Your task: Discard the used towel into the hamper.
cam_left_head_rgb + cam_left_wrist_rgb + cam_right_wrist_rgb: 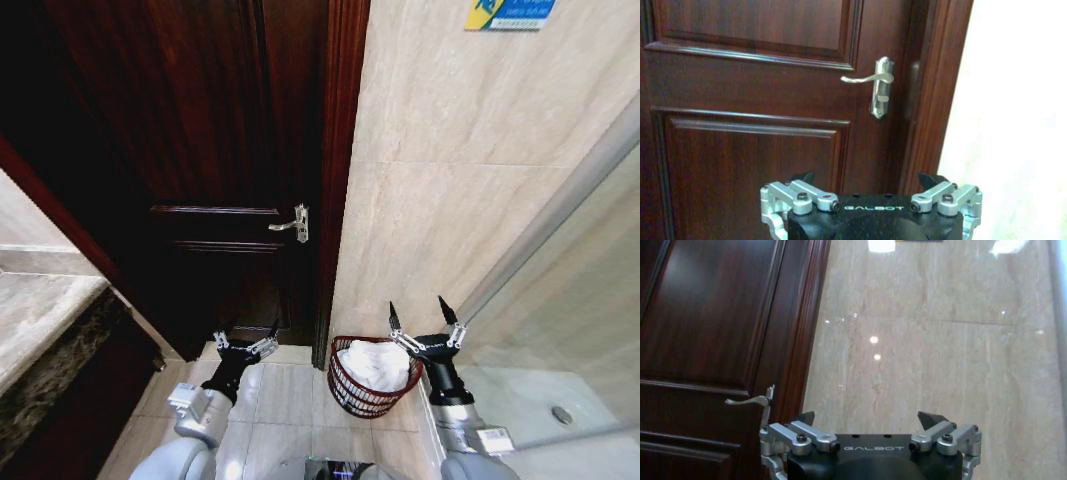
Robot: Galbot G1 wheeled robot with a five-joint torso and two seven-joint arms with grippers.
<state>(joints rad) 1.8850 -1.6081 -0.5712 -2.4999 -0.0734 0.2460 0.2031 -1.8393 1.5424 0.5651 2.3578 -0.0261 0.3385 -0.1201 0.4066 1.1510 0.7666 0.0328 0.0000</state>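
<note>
One hamper, one towel, two end effectors. The hamper is sitting on the tiled floor against the marble wall, just right of the dark wood door. It's a reddish-brown open-weave wire basket, rounded at the front, and the white towel is lying bunched up inside it, filling most of the opening. The hamper's lower front is showing clear of the robot's body.

The right end effector is hanging just above the hamper's right rim, its two pointed black fingers spread wide and gripping nothing. The left end effector is hovering well left of the hamper, low in front of the door, also spread apart and empty.

One silvery lever handle is sticking out on the door, up and left of the hamper. A stone tabletop is showing far left of the hamper, cut off by the edge.
</note>
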